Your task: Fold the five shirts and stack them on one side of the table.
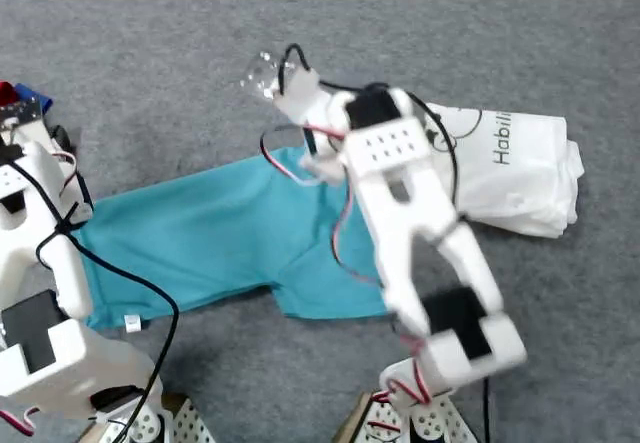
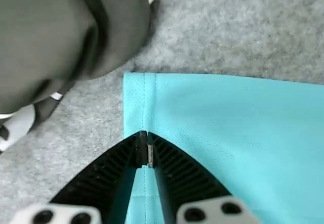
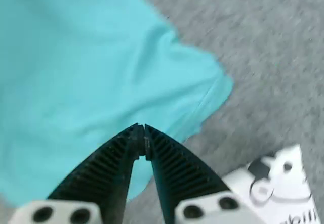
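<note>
In the high view, a teal shirt (image 1: 210, 243) of thin knit cloth lies spread flat from the centre of the grey felt-covered table (image 1: 150, 73) out toward 9 o'clock. A folded white shirt (image 1: 510, 168) with dark print sits at 2 o'clock, near the teal one. The right gripper (image 1: 275, 75) hangs raised toward 12 o'clock, past the teal shirt's far edge, and the left arm (image 1: 40, 263) stands at 8 o'clock over the shirt's end. In the left wrist view, the left gripper (image 2: 144, 150) looks clenched on the teal shirt's stitched hem close to a corner, the jaws meeting right on the seam. A dark grey-green garment (image 2: 50, 27) with a small white tag lies just beyond that corner; I cannot tell whether the two touch. In the right wrist view, the right gripper (image 3: 142, 142) is pressed together with nothing visible between its jaws, poised above the teal shirt, with a corner of the white shirt close by on the table. By my reading, the white shirt is already folded and the teal shirt is now in hand, its fold not yet made. The next move seems to call for the right gripper to open, come down on a matching edge and pinch it, so both arms carry the cloth over together. A pull from one side alone would likely skew the fold.
</note>
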